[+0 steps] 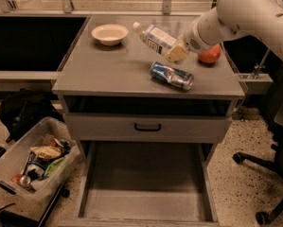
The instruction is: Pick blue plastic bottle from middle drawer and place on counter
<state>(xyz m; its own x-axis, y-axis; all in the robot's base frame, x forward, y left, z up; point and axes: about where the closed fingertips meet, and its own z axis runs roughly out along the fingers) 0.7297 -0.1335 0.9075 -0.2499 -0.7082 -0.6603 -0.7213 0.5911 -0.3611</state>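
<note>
Camera view. The arm enters from the upper right and reaches down over the cabinet. The pincer (175,53) is over the right half of the worktop (108,65), behind the drink can and just left of the round fruit. It is closed on the base end of the blue plastic bottle (155,38).

The bottle is tilted, with its white cap pointing up and to the left toward the bowl. Its label faces the camera. The bottle is over the rear centre of the worktop; contact between bottle and surface cannot be determined.

Items on the worktop:
- A pale bowl (110,33) stands upright at the rear left, well apart from the bottle.
- A shiny blue drink can (172,75) lies on its side near the front right, below the pincer.
- A red-orange round fruit (209,55) rests at the right edge, partly hidden by the arm.

Below the worktop, the shallow drawer front (147,126) with a black handle is shut. The middle drawer (145,188) beneath it is pulled out toward the camera, showing a flat grey floor and low side walls.

On the floor to the left is a clear bin (18,162) holding mixed packaging, with a black bag (25,112) behind it.
</note>
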